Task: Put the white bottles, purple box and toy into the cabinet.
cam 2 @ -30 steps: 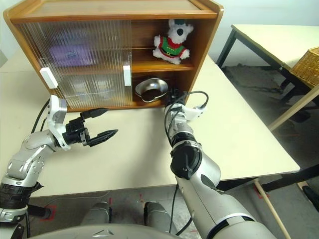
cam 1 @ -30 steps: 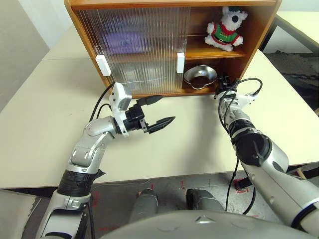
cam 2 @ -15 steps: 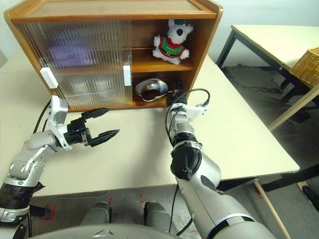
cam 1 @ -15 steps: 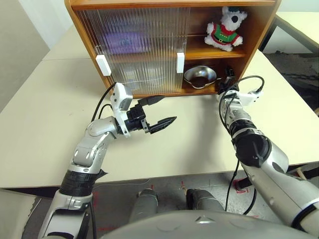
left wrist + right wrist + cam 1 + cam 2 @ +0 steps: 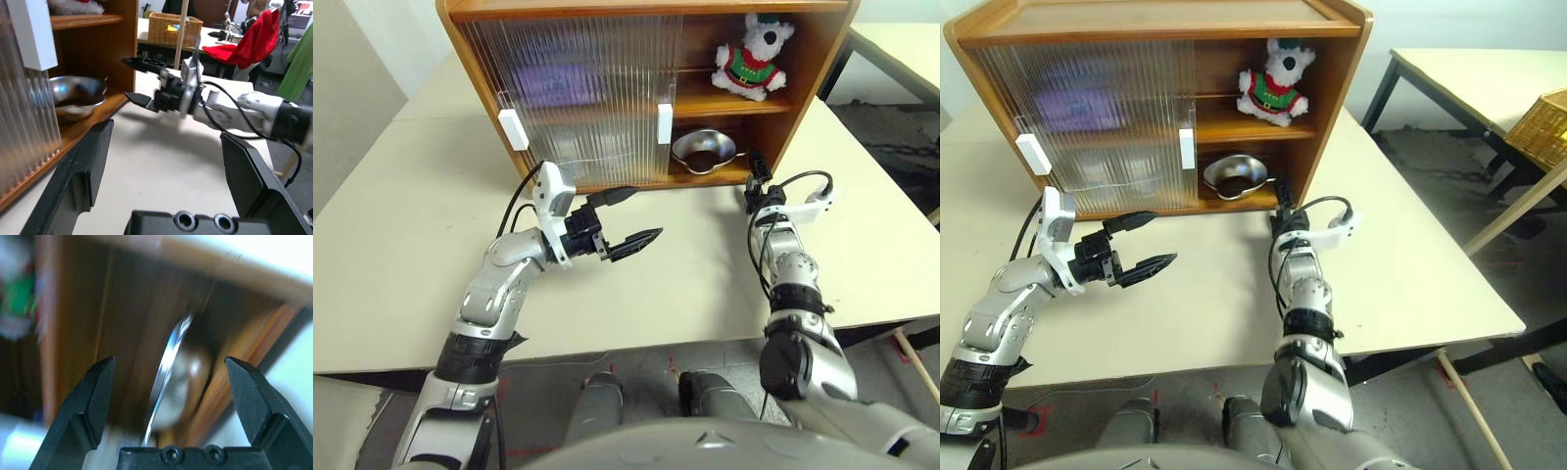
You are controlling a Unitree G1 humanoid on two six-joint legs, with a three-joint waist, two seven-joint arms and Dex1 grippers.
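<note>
The cabinet (image 5: 811, 73) stands at the back of the table. The toy (image 5: 752, 45), a white bear in red and green, sits on its upper shelf in the uncovered right part. The purple box (image 5: 551, 86) shows as a lavender blur behind the ribbed door (image 5: 587, 88). The white bottles are hidden. My left gripper (image 5: 646, 212) hovers open and empty over the table in front of the doors. My right gripper (image 5: 753, 176) is open and empty just outside the lower shelf; the left wrist view shows it (image 5: 126, 78) with its jaws spread.
A shiny steel bowl (image 5: 705, 152) lies on the lower shelf, right part. White handles (image 5: 514, 129) (image 5: 665, 122) sit on the sliding doors. A second table (image 5: 1469, 78) and a wicker basket (image 5: 1542, 122) stand off to the right.
My right arm is still at the lower shelf opening by the bowl, its wrist has rolled and its elbow has folded. The left arm has stayed still.
</note>
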